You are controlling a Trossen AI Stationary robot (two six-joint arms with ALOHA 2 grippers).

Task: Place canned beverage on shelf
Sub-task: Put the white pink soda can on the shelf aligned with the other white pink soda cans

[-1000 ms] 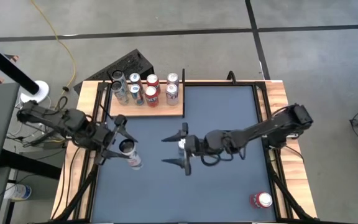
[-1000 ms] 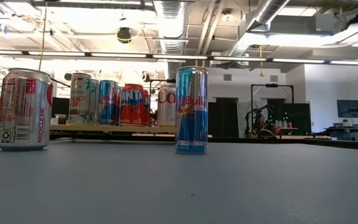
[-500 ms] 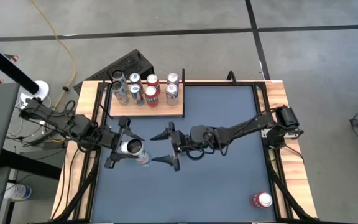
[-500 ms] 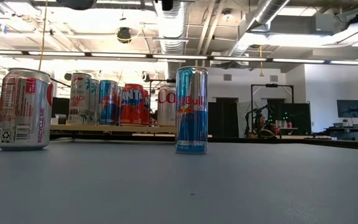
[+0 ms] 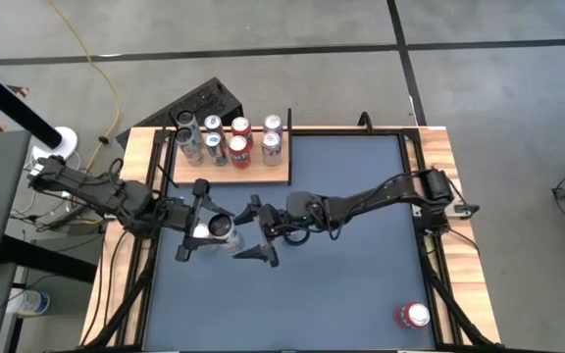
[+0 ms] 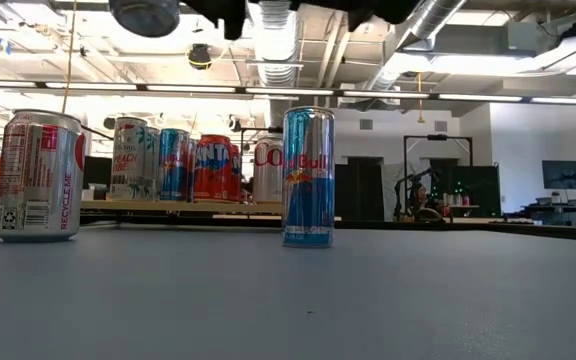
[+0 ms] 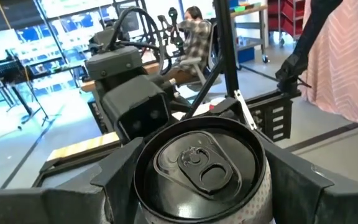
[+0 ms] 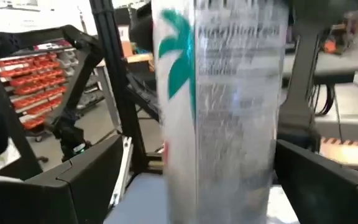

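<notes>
Two grippers meet mid-table: the left gripper (image 5: 200, 233) clamps a silver can (image 5: 220, 228), its lid plain from the wrist, while the right gripper (image 5: 253, 231) gapes wide around it. Eight cans crowd the shelf (image 5: 263, 174) at eleven o'clock; one red can (image 5: 412, 315) lies at five.

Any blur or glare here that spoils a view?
Right wrist view: the white can fills the picture and is smeared by motion blur, its print unreadable. Low view: ceiling lights are bright, yet the blue can stays sharp. Left wrist view: can top crisp, room behind soft. High view: even light, no glare.
</notes>
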